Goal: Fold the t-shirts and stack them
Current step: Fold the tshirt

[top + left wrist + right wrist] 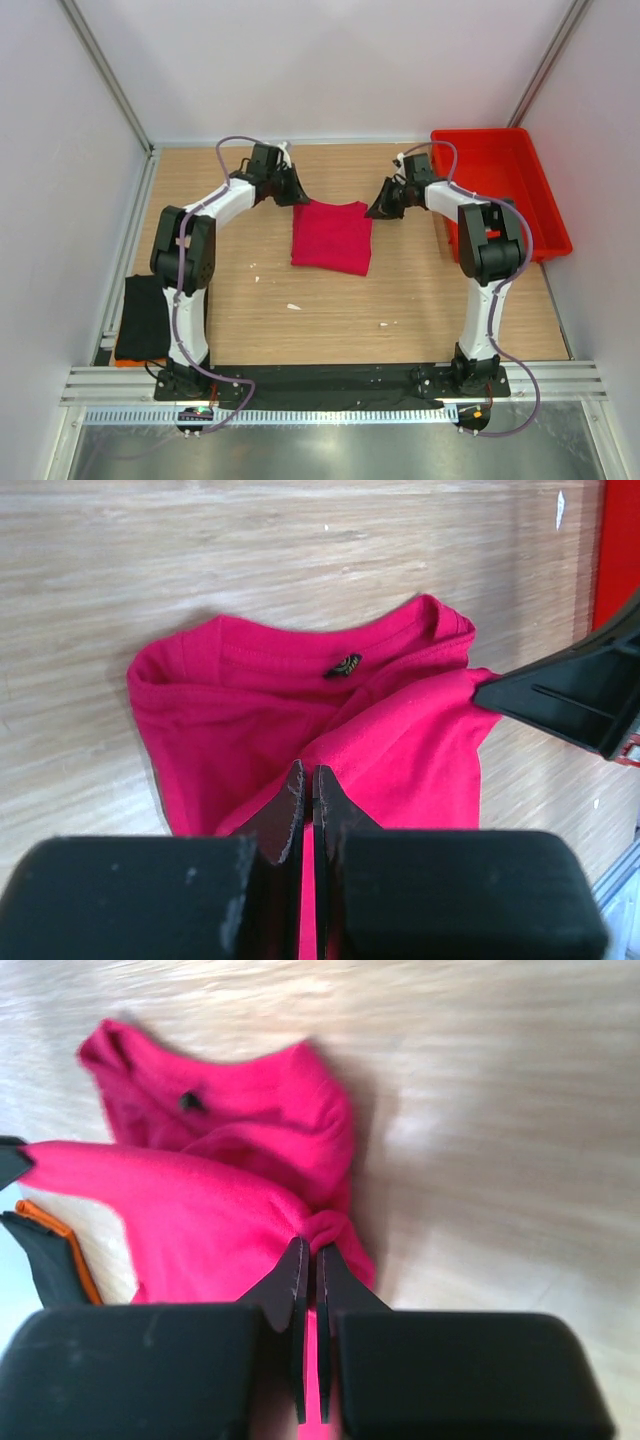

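The crimson-pink t-shirt (331, 236) lies partly folded in the middle of the table, its collar and label facing up (345, 666). My left gripper (297, 194) is shut on its far left corner, with pink cloth pinched between the jaws (309, 780). My right gripper (379, 208) is shut on the far right corner, where the cloth bunches at the tips (309, 1255). Both held corners are lifted a little above the rest of the shirt (220, 1200). The black t-shirt (142, 315) lies folded at the table's left edge, away from both grippers.
A red plastic tray (545, 215) stands at the right back, just behind the right arm. The right gripper's black body (575, 695) shows in the left wrist view. White crumbs (293, 306) dot the wood. A metal rail (330, 385) runs along the near edge.
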You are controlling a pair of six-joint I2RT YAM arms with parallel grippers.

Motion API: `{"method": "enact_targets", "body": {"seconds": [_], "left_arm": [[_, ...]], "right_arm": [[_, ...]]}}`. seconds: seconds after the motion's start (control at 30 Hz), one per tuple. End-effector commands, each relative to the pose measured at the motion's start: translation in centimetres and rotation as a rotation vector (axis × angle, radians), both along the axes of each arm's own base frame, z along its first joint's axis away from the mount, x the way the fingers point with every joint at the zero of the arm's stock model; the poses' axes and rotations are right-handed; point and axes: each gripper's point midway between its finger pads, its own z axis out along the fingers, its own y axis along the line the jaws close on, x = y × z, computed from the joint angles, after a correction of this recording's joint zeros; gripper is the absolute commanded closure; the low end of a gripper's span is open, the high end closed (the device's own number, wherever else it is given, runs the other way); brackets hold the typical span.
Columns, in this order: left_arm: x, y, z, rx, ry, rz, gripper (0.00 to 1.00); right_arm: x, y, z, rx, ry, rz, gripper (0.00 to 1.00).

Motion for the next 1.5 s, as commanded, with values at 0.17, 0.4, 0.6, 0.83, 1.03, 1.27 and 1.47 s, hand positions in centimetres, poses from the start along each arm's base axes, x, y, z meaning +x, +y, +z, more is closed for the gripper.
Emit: {"method": "enact_targets", "body": {"seconds": [0.17, 0.4, 0.6, 0.83, 1.03, 1.27, 1.47], "left_arm": [[-3.3, 1.3, 7.6, -0.05, -0.085, 0.033, 1.0], [-7.4, 2.8, 10.3, -0.057, -0.058, 0.061, 1.0], [-10.1, 4.1, 12.7, -0.068, -0.085, 0.089, 1.0], [-10.2, 4.5, 12.7, -0.053, -0.08, 0.105, 1.0], [-7.2, 4.1, 11.6, -0.051, -0.067, 0.115, 1.0], [-1.5, 4.0, 8.4, -0.041, -0.003, 0.142, 1.0], [6.2, 5.3, 4.3, -0.014, -0.022, 0.189, 1.0]], "right_arm": [[-3.2, 0.6, 9.9, -0.05, -0.157, 0.042, 0.99], [-6.9, 2.0, 14.0, -0.021, -0.193, 0.066, 0.99], [-9.3, 2.5, 17.1, -0.01, -0.237, 0.065, 0.99], [-9.0, 2.7, 18.9, 0.004, -0.258, 0.061, 0.99], [-6.6, 3.2, 18.5, -0.01, -0.282, 0.057, 0.99], [0.9, 2.5, 15.7, -0.021, -0.296, -0.005, 0.99], [9.8, 1.5, 7.9, -0.091, -0.312, -0.005, 0.98]]}}
